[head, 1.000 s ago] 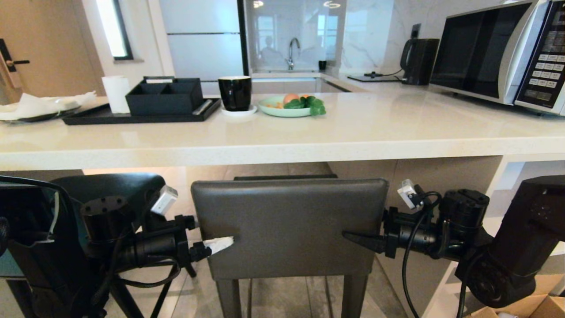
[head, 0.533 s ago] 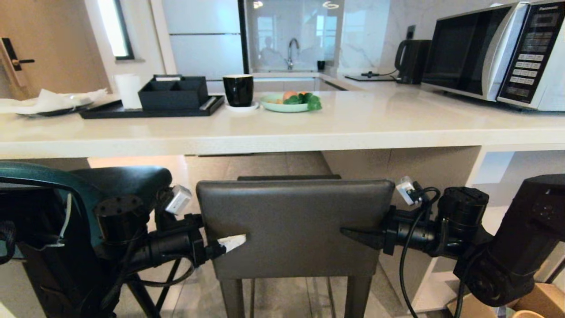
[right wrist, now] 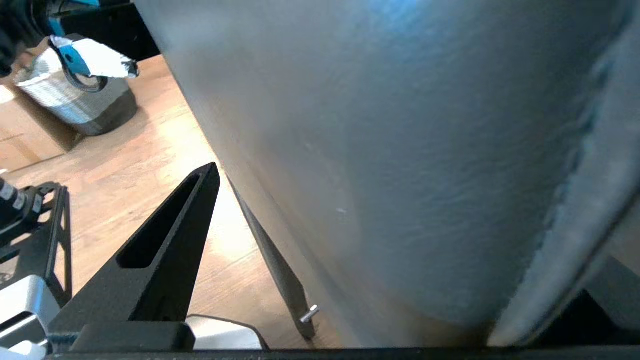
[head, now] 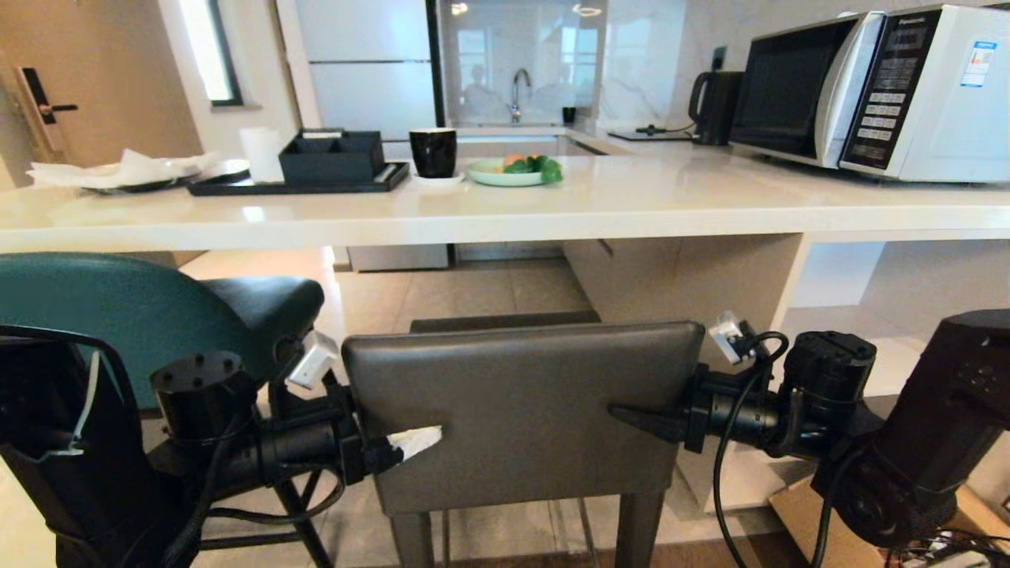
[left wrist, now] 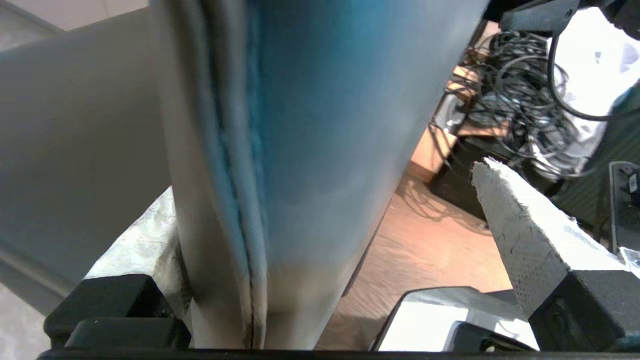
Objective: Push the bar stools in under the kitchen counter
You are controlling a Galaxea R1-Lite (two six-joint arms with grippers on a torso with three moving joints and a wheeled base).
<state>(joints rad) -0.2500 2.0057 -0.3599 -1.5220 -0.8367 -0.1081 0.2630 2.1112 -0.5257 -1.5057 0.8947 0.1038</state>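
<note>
Now, from the head view, the grey leather bar stool with its boxy square back (head: 521, 410) stands squarely before the long glossy off-white stone-look kitchen counter (head: 505, 213), its back well short of the slab's front edge, so it is not yet pushed in. The teal leather stool with the curved rounded back and thin black legs (head: 118, 315) stands just beside it on the robot's left, also out from under the top. The left gripper (head: 394, 450) and the right gripper (head: 655, 422) flank the grey back, 1 at each side edge, each with a fingertip lying across the rear face of the padding. On the slab sit a black mug (head: 432, 151), a pale green plate of food (head: 509, 170) and a white microwave (head: 876, 91), all well clear of the stools. In the left wrist view the padded edge of the grey back fills the space between the spread fingers, with 1 white-wrapped finger (left wrist: 520, 230) standing apart from it. In the right wrist view the leather likewise sits inside the wide jaws, the black finger (right wrist: 160, 255) off its surface. Both pincers stand fully wide, straddling the back and clamping nothing. My judgement is that the stool is fairly heavy and stiff-framed with yielding, somewhat slippery leather, so pressure low on both edges of the back should drive it straight without tipping.
</note>
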